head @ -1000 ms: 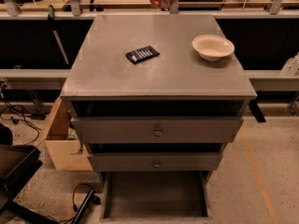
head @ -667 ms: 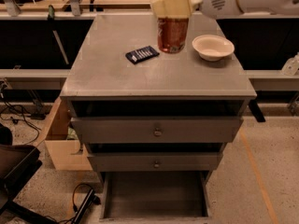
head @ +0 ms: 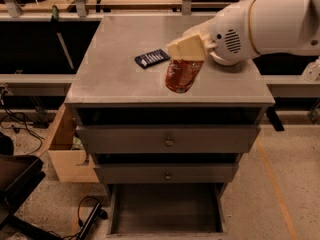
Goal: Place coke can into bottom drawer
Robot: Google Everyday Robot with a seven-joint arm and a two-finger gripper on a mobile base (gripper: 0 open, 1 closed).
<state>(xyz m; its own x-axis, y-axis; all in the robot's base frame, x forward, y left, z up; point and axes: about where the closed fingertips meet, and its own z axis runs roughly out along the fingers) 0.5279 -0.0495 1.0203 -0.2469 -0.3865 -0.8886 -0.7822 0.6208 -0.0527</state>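
My gripper [head: 184, 59] is shut on the coke can [head: 181, 75], an orange-red can that hangs tilted below the cream fingers [head: 186, 47], above the front middle of the grey cabinet top [head: 115, 79]. The white arm reaches in from the upper right and hides the bowl. The bottom drawer [head: 165, 211] stands pulled open at the foot of the cabinet, a wide shallow tray with nothing in it. It lies well below and slightly left of the can.
A small black packet [head: 152, 58] lies on the cabinet top left of the can. Two knobbed drawers [head: 169, 140] sit shut above the open one. A cardboard box [head: 67, 149] stands at the cabinet's left, with cables and a black chair [head: 17, 184] on the floor.
The arm has come in from the upper right and carried the can forward and down, from the far edge of the top to over its front middle. It now covers the bowl.
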